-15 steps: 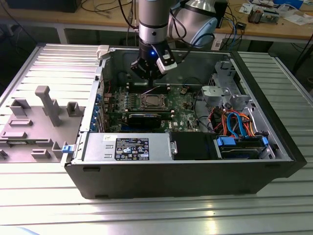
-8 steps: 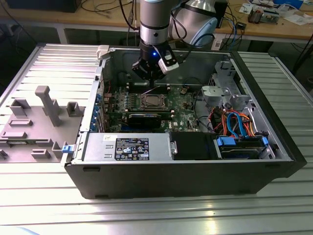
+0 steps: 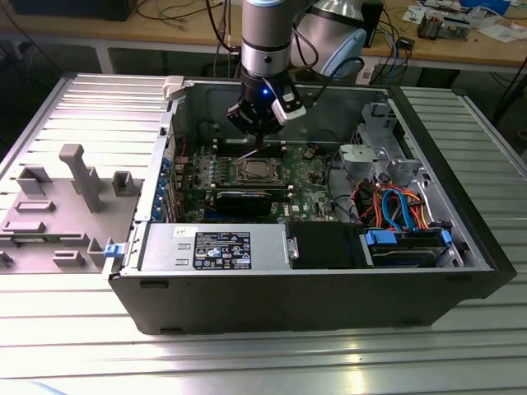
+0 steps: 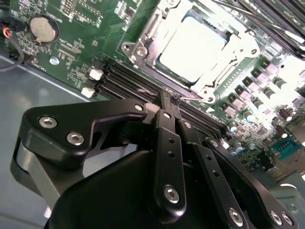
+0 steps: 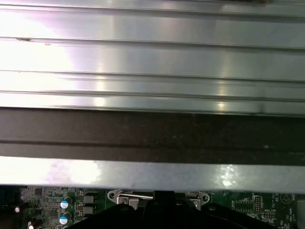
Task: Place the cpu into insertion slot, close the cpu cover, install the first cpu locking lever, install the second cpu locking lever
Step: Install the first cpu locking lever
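**Hovering over the socket, chip seated**

Hanging inside the open computer case [image 3: 461,247], the tool [image 3: 258,140] sat just above the far edge of the insertion slot [image 3: 257,170] on the green motherboard [image 3: 309,177]. In the second wrist view the tool [image 4: 171,102] had its fingers [image 4: 167,143] pressed together, tips at a thin wire lever [image 4: 190,98] beside the socket; whether they pinched it could not be told. The cpu [image 4: 190,47] lay flat in the slot with the cpu cover [image 4: 143,45] down around it. A coin battery [image 4: 44,28] sat well apart. The case rested on a ribbed metal surface [image 3: 247,362].
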Robot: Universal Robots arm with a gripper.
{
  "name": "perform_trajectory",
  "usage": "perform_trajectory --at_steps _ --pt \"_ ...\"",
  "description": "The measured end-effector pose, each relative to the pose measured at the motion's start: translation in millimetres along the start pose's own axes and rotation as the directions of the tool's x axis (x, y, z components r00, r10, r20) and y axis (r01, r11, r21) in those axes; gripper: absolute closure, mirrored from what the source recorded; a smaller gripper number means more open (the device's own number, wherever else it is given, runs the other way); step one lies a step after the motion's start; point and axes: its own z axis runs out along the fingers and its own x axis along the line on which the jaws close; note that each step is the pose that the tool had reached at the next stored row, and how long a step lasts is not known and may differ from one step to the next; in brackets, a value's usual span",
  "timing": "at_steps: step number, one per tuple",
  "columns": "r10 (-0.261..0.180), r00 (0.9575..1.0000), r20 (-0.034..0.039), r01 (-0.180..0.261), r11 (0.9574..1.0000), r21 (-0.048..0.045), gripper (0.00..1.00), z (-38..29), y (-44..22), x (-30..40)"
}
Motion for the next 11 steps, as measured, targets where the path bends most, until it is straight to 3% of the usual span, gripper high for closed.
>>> perform_trajectory --at_steps 7,11 --pt "0.0 1.0 -0.0016 0.0 1.0 -0.0001 0.89 5.9 -0.6 -8.9" --pt "0.0 1.0 -0.0019 0.0 1.0 -0.0001 0.89 9.5 -0.9 -10.5"
